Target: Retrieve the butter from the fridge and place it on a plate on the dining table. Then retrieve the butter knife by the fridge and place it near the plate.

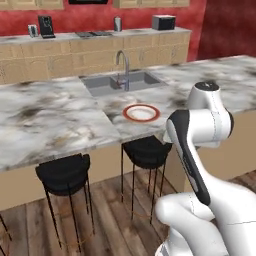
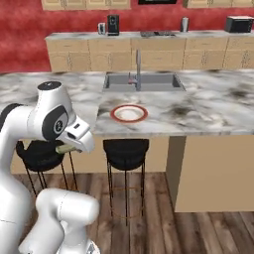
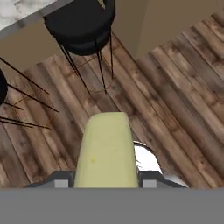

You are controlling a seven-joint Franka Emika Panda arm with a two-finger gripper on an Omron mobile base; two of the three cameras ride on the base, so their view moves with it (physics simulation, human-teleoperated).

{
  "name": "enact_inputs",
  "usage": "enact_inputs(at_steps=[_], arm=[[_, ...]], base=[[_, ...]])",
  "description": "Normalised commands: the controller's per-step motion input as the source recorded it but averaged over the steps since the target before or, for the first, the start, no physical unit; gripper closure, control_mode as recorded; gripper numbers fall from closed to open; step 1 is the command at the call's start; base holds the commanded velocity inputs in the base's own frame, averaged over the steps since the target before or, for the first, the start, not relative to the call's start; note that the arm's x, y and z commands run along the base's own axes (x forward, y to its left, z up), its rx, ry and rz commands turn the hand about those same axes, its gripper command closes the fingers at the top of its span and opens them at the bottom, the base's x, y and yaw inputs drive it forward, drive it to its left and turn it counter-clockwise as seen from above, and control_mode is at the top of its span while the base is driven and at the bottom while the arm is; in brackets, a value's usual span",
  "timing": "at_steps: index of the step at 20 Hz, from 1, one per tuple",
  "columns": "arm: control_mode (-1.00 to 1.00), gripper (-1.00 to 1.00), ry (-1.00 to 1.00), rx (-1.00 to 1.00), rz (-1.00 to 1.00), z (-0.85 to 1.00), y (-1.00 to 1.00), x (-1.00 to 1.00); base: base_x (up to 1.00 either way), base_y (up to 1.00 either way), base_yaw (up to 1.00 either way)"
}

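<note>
A: Left base view. State the surroundings.
B: A red wall and tan cabinets run across the top of the frame. The dining table (image 1: 55,120) spans the middle, with its sink (image 1: 122,82) at upper centre. The plate (image 1: 141,113) lies on the marble just below the sink, at centre frame, and it is bare. Two black stools (image 1: 64,174) stand under the table edge at lower left. The arm occupies the lower right, its upper part rising above the table edge.

A: Right base view. Where is the butter?
B: The table crosses the middle of the frame and the plate (image 2: 129,113) sits centre, just below the sink. At left centre, the butter (image 2: 65,148) shows as a pale strip under the white hand, below the table edge and well apart from the plate. The hand appears tucked low, probably for carrying.

A: Hand view. State the claw's condition.
B: Wooden floor fills most of the frame, with a stool (image 3: 81,24) at the top. The butter (image 3: 106,151) stands at lower centre, running up from the gripper (image 3: 106,181). The jaws are clamped on its sides, one tip at each side of the stick. The grip sits at one end, so the free end points toward the floor.

A: Task status?
B: Judged mid-transfer. The butter must next be raised above the table top and set on the plate. The knife step is not yet done.
</note>
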Motion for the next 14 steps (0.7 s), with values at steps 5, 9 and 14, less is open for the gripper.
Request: enact_inputs(at_steps=[5,9,14], arm=[[1.0,1.0,0.0,0.0,0.0,0.0,0.0,0.0],[1.0,1.0,0.0,0.0,0.0,0.0,0.0,0.0],[1.0,1.0,0.0,0.0,0.0,0.0,0.0,0.0]], base=[[0.42,-1.0,0.24],[0.47,-1.0,0.35],[0.75,-1.0,0.35]])
